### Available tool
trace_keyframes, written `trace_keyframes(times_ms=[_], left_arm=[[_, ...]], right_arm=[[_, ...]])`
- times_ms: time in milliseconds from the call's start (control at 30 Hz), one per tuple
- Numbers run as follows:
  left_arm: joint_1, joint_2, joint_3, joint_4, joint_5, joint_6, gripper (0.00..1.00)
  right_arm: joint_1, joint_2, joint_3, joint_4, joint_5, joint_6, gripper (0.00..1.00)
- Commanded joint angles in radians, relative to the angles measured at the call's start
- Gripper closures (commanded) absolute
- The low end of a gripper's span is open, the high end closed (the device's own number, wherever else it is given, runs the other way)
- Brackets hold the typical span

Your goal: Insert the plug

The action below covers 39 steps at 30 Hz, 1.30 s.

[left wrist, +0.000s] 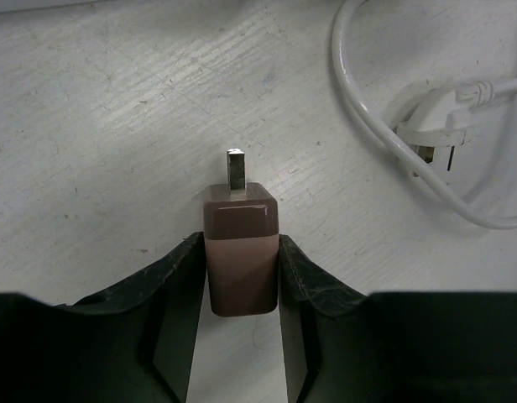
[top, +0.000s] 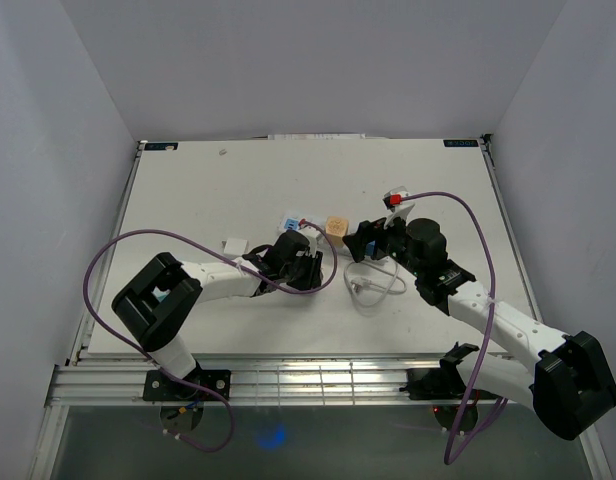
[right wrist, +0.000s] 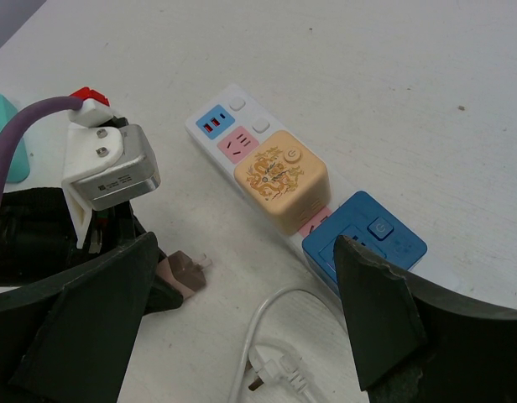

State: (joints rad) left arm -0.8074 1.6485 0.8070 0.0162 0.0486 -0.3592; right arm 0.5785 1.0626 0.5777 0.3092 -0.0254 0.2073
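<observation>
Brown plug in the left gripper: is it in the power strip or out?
Out. The left gripper holds the brown plug, its prong bare above the table; the power strip lies apart.

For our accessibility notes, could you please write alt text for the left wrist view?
The left gripper is shut on a brown plug, its metal prong pointing away over the white table. A white cable and a white plug lie at the upper right.

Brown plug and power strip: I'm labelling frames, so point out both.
brown plug (left wrist: pixel 242 252), left wrist view, middle of its body.
power strip (right wrist: pixel 239 144), right wrist view, its pink socket face.
</observation>
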Motion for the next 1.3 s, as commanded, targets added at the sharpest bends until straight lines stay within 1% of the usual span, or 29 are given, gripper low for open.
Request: trace_keyframes(times_ms=[0, 67, 233, 400, 567, 767, 867, 900, 1267], left_arm=[[-0.007, -0.003, 0.004, -0.041, -0.012, 0.006, 0.51], [-0.009, -0.001, 0.004, -0.042, -0.013, 0.006, 0.51], [-0.015, 0.004, 0.006, -0.044, -0.018, 0.006, 0.46], [-0.015, 0.008, 0.008, -0.047, -0.018, 0.008, 0.54], [-0.016, 0.008, 0.009, -0.047, -0.015, 0.008, 0.69], [-0.016, 0.008, 0.011, -0.047, -0.013, 0.009, 0.80], [-0.018, 0.010, 0.011, -0.047, -0.007, 0.012, 0.90], [-0.018, 0.010, 0.012, -0.047, -0.004, 0.014, 1.00], [-0.016, -0.035, -0.012, -0.025, -0.015, -0.003, 1.00]], right_arm=[[0.004, -0.015, 0.031, 0.019, 0.007, 0.006, 0.10], [0.004, -0.016, 0.031, 0.019, 0.007, 0.006, 0.10], [0.004, -0.018, 0.031, 0.019, 0.005, 0.006, 0.10], [0.004, -0.015, 0.031, 0.019, 0.005, 0.006, 0.10], [0.004, -0.015, 0.031, 0.019, 0.005, 0.006, 0.10], [0.004, -0.012, 0.033, 0.019, 0.004, 0.006, 0.10], [0.004, -0.013, 0.033, 0.019, 0.004, 0.006, 0.10], [0.004, -0.013, 0.033, 0.019, 0.004, 0.006, 0.10], [0.004, -0.015, 0.031, 0.016, 0.010, 0.007, 0.10]])
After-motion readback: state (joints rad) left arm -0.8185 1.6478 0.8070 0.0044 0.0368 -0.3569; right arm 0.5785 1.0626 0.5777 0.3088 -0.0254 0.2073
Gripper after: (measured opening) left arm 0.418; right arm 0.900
